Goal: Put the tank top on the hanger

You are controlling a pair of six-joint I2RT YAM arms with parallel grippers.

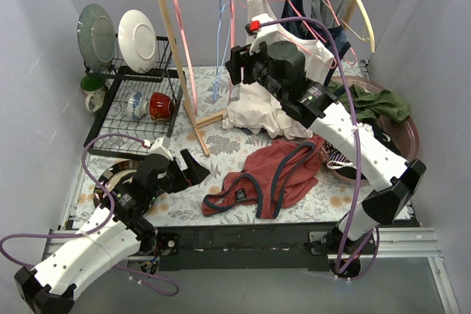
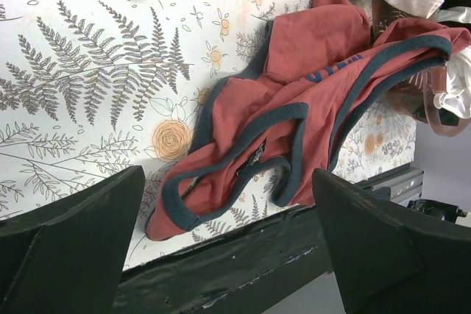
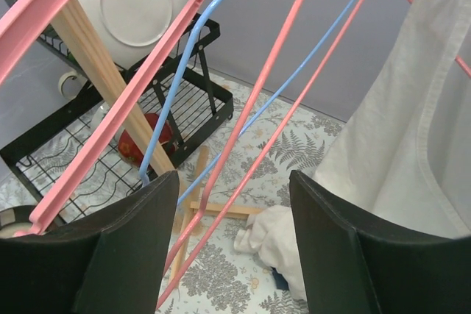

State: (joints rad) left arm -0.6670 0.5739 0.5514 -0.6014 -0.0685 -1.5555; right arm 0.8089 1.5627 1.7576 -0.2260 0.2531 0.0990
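Hovering left tool [image 1: 193, 169]: low over the near left of the surface [image 1: 221, 145], jaws spread wide with nothing between them.
Tank top [image 1: 283, 170]: rust-red with navy trim, crumpled on the surface near its front edge. It lies just to the right of the left tool and apart from it. In the left wrist view it shows beyond the gap between that tool's fingers.
Tank top to right tool: well apart; the cloth lies lower and nearer than that tool, beside the right arm's lower link.
Right tool [image 1: 234, 68]: raised at the clothes rack [image 1: 178, 56], jaws released and gripping nothing.
Hanger [image 3: 243, 121]: thin pink wire hanging on the rack. Its wires slant down through the gap between the right tool's fingers; I cannot tell whether they touch either finger.
Blue hanger [image 3: 169, 101]: just left of the pink wire.
White top [image 3: 412, 123]: hanging just right of the right tool.
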